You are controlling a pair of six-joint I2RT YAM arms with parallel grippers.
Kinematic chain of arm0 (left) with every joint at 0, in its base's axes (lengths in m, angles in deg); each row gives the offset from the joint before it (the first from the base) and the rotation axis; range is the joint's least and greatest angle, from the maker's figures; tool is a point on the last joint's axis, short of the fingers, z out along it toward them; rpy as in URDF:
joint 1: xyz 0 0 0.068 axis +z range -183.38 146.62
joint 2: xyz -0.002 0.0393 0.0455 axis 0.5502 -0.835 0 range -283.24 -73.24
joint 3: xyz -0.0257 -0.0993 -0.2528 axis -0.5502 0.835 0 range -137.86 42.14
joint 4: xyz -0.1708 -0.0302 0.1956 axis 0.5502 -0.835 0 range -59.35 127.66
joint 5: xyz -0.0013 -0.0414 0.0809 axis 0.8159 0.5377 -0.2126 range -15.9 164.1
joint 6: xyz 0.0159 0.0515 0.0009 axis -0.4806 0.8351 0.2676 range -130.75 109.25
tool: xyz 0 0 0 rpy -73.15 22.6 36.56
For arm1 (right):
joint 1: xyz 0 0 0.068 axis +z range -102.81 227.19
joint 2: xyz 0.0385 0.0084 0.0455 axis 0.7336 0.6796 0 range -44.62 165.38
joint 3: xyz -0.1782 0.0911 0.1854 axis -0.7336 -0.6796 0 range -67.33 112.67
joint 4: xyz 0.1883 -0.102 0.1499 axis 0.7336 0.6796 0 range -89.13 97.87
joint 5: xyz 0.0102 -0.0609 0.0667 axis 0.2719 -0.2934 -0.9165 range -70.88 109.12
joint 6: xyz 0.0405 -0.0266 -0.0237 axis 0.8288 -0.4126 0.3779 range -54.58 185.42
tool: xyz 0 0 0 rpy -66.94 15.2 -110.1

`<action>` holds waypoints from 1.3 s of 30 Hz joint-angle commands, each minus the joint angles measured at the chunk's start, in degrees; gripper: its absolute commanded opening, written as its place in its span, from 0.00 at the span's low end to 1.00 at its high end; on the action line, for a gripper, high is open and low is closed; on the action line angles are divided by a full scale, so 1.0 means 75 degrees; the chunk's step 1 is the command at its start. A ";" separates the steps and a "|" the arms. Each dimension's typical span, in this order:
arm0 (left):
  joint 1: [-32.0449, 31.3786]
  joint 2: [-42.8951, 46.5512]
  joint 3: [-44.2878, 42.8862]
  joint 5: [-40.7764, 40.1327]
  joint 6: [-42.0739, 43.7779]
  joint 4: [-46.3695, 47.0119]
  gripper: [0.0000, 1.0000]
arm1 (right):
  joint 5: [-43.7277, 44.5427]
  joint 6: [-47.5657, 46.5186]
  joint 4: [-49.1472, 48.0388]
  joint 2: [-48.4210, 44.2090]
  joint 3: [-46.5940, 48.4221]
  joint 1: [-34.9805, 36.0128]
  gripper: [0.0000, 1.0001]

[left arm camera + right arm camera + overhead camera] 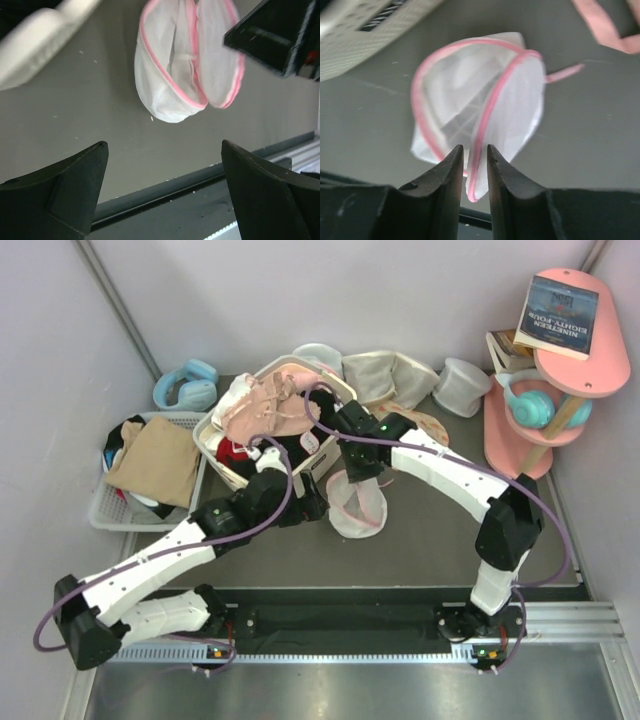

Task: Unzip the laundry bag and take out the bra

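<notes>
**Unzipped laundry bag (357, 505) lying on the matte grey tabletop (75, 100)**
Its translucent white mesh, edged in pink piping, gapes like a clamshell near the perforated cream basket (215, 450). The right gripper (474, 149) has its fingers narrowly apart with the pink rim between them; whether they pinch it cannot be told. The left gripper (164, 144) is spread wide, clear of the bag.

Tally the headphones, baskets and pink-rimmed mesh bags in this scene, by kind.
Headphones: 2 (blue headphones, teal headphones)
Baskets: 2 (cream basket, pale grey basket)
Pink-rimmed mesh bags: 1 (laundry bag)
Total: 5
</notes>
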 commanded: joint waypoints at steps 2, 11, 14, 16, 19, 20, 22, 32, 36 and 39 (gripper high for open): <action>-0.0001 0.0971 -0.0101 -0.1107 -0.0005 -0.1046 0.99 | -0.1474 0.0593 -0.1182 -0.0070 0.0054 0.0293 0.30; 0.0080 0.0972 -0.0735 -0.1600 0.0229 -0.1435 0.99 | -0.2778 0.0781 -0.2706 -0.1534 -0.1399 0.0177 0.89; 0.0186 0.0937 -0.0887 -0.1647 0.0299 -0.1434 0.99 | -0.2790 0.0676 -0.2718 -0.2212 -0.1797 -0.0150 0.94; 0.0256 0.0948 -0.0958 -0.1601 0.0346 -0.1399 0.99 | -0.2825 0.0571 -0.2729 -0.2460 -0.2148 -0.0559 0.96; 0.0385 0.0995 -0.1051 -0.1566 0.0382 -0.1423 0.99 | -0.3036 0.0361 -0.2753 -0.2882 -0.2524 -0.1121 0.98; 0.0443 0.1018 -0.1075 -0.1531 0.0382 -0.1434 0.99 | -0.3129 0.0278 -0.2765 -0.3080 -0.2606 -0.1252 0.98; 0.0514 0.1112 -0.1110 -0.1472 0.0416 -0.1435 0.99 | -0.3200 -0.0002 -0.2881 -0.3303 -0.2840 -0.1532 0.98; 0.0584 0.1089 -0.1906 -0.1740 0.0803 -0.1856 0.99 | -0.3142 -0.0250 -0.3748 -0.4931 -0.4012 -0.1968 0.99; 0.0585 0.1089 -0.2000 -0.1940 0.0874 -0.1950 0.99 | -0.3025 -0.0086 -0.4030 -0.5331 -0.4480 -0.1980 0.99; 0.0585 0.1089 -0.2036 -0.1975 0.0874 -0.1997 0.99 | -0.2978 -0.0027 -0.4077 -0.5437 -0.4634 -0.1980 0.99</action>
